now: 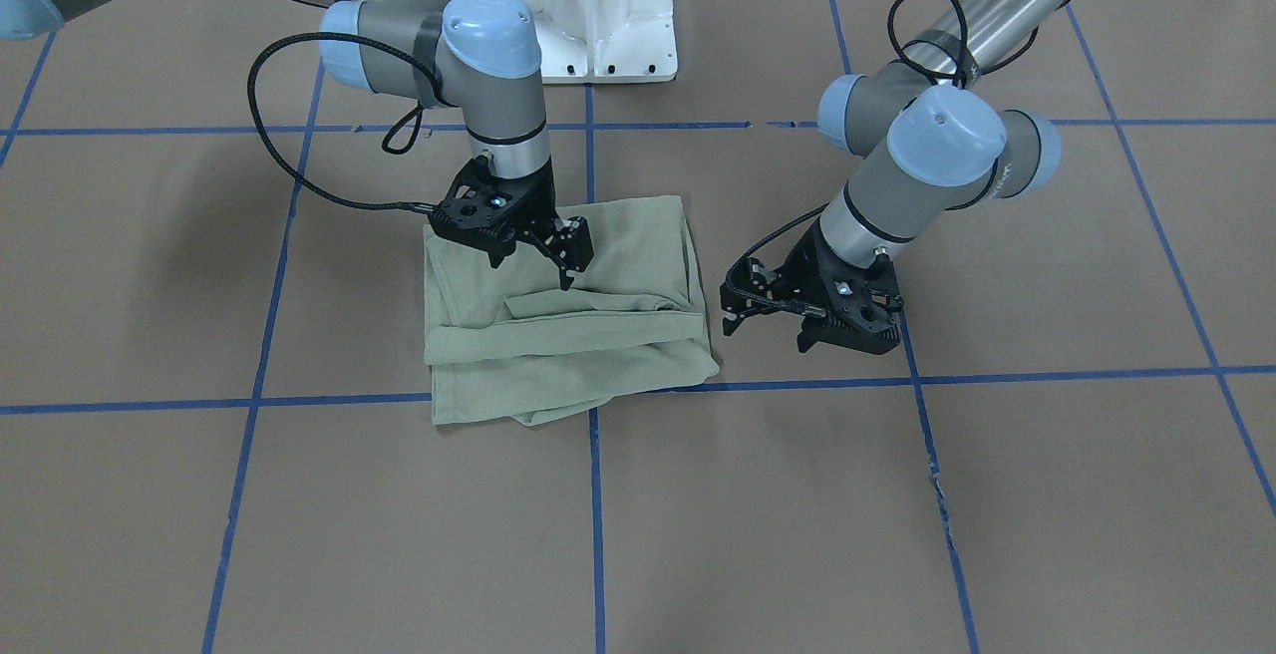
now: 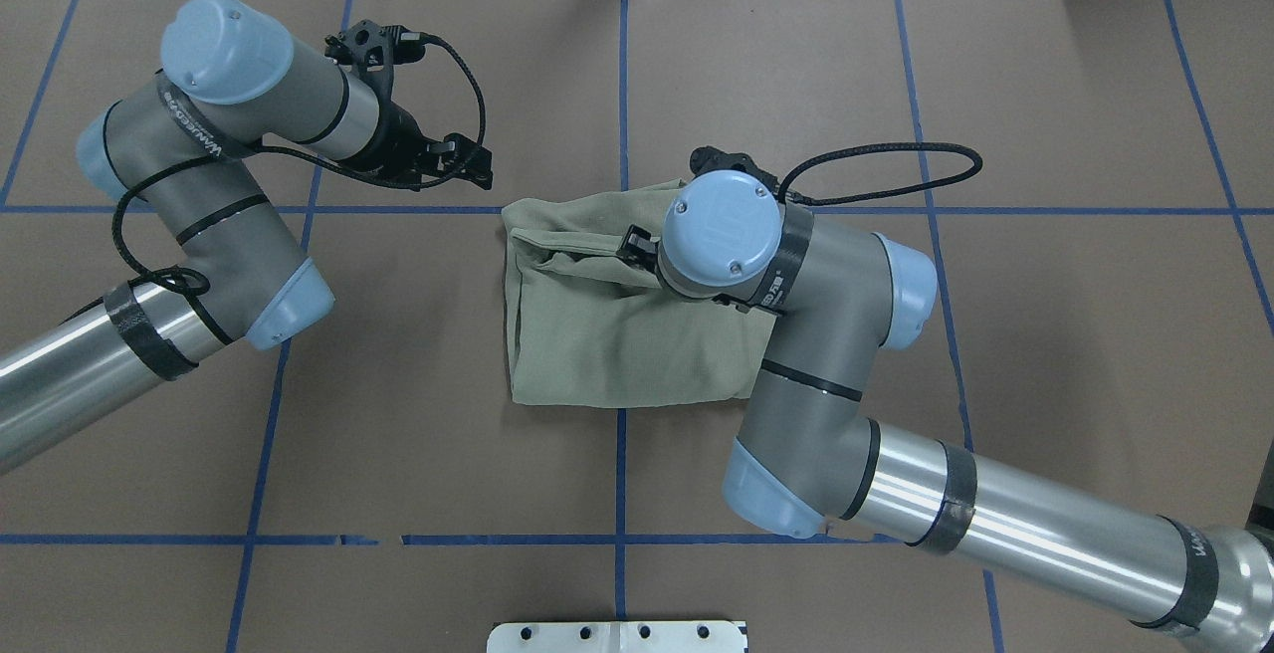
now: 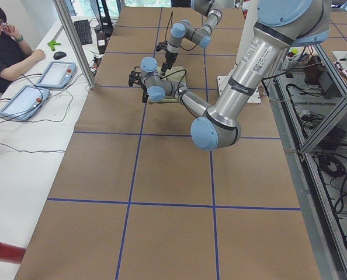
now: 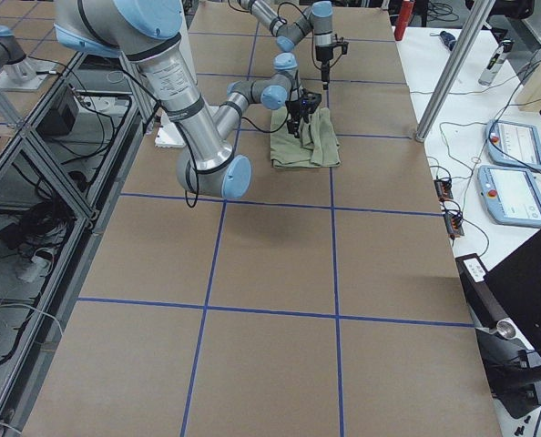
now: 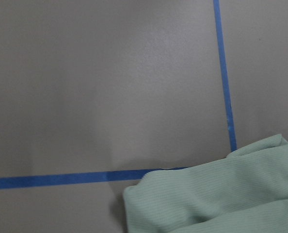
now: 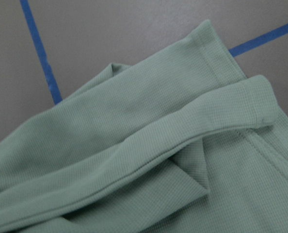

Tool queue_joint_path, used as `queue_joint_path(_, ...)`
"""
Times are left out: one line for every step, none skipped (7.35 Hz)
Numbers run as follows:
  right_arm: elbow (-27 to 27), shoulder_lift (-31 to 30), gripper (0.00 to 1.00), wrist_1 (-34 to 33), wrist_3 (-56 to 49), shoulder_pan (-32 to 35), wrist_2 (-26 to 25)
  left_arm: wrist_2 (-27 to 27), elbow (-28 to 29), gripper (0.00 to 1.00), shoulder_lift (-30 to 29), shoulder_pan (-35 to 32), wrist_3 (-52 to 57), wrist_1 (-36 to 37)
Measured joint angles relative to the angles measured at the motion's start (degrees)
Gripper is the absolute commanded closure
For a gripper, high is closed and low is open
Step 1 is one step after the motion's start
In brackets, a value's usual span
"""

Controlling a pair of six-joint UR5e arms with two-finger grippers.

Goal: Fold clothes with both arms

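Note:
The sage-green shirt (image 1: pixel 563 335) lies folded into a rough rectangle near the table's middle, with loose layered edges on its far side (image 2: pixel 597 334). My right gripper (image 1: pixel 531 270) hovers just over the shirt's robot-side part, open, with nothing between its fingers. In the overhead view its wrist hides most of it. My left gripper (image 1: pixel 764 337) is low over bare table just beside the shirt's edge, also open and holding nothing (image 2: pixel 478 163). The right wrist view shows stacked ribbed folds (image 6: pixel 134 145) and some table. The left wrist view shows one shirt corner (image 5: pixel 221 199).
Blue tape lines (image 1: pixel 593 494) grid the brown table. The white pedestal (image 1: pixel 593 6) stands at the robot side. A seated person (image 3: pixel 4 46) and teach pendants (image 3: pixel 54 73) are beyond the table's far edge. The right view shows the same pendants (image 4: pixel 512 146).

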Motion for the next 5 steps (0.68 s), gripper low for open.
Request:
queue_joint_path(-1.47, 0.14, 0.00, -0.07, -4.66, -1.13, -1.52, -0.17, 0.00, 0.00, 0.22, -0.28, 0.56, -0.01)
queue_joint_path(-2.89, 0.35, 0.00, -0.11, -7.97, -1.55, -2.40, -0.22, 0.00, 0.00, 0.30, -0.36, 0.74, -0.01)
queue_joint_path(-4.12, 0.55, 0.00, -0.16, -10.13, -1.45, -2.82, -0.23, 0.00, 0.00, 0.35, -0.38, 0.79, -0.01)
queue_joint_path(-5.88, 1.15, 0.00, -0.16, -11.75, -0.90, -3.02, -0.22, 0.00, 0.00, 0.42, -0.41, 0.79, -0.03)
queue_joint_path(-8.85, 2.64, 0.00, -0.13, -13.11, 0.44, -3.10, -0.22, -0.04, 0.00, 0.47, -0.41, 0.70, -0.07)
